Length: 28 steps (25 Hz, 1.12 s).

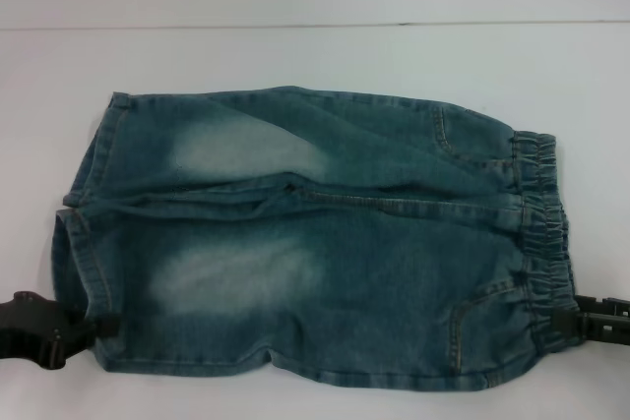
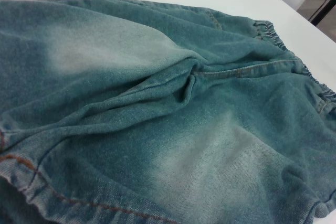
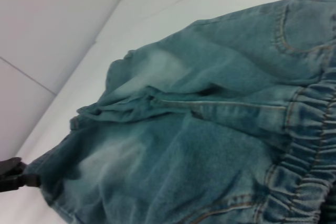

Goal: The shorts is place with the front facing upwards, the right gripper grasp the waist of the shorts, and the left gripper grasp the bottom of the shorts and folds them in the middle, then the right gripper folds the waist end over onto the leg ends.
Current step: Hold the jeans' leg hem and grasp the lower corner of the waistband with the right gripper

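Blue denim shorts [image 1: 315, 243] lie spread on the white table, front up. The elastic waist [image 1: 541, 233] is on the right and the leg ends [image 1: 84, 213] on the left. My left gripper [image 1: 98, 327] is at the near corner of the leg hem and shut on it. In the right wrist view the hem is drawn to a point at the left gripper [image 3: 37, 180]. My right gripper [image 1: 571, 320] is at the near end of the waistband, touching its edge. The left wrist view shows the shorts [image 2: 173, 114] up close, and the right wrist view shows the waistband [image 3: 304, 145].
The white table [image 1: 315, 56] runs bare behind the shorts to a far edge. In the left wrist view the table's far corner [image 2: 294, 9] shows, with dark floor past it. A pale wall [image 3: 47, 19] stands beyond the table in the right wrist view.
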Each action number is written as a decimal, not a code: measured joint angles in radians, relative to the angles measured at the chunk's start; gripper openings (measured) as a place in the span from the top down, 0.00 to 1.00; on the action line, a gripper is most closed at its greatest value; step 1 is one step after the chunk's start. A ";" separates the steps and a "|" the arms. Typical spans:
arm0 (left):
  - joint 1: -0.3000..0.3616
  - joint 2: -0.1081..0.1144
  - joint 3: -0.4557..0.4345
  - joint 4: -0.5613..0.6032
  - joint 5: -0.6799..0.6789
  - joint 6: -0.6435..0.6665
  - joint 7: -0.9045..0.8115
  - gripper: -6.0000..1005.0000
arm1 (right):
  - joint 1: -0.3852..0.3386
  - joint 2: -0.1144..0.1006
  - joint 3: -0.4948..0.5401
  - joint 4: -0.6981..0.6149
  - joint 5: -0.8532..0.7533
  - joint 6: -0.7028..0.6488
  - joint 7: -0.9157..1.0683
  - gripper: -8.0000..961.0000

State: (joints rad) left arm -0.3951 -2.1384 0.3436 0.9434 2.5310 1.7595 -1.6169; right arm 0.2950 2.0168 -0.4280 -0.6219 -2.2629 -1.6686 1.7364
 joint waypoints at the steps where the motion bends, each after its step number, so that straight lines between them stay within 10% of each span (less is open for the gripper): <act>1: -0.001 0.000 0.000 0.000 0.000 0.000 0.000 0.95 | 0.001 0.000 0.000 0.000 0.000 -0.006 0.000 0.04; 28: -0.011 0.004 0.000 -0.014 0.001 0.000 0.006 0.93 | 0.056 0.005 -0.005 -0.006 -0.060 -0.019 0.065 0.11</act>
State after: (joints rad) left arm -0.4056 -2.1348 0.3436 0.9294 2.5322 1.7595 -1.6106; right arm 0.3512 2.0217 -0.4331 -0.6284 -2.3232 -1.6876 1.8017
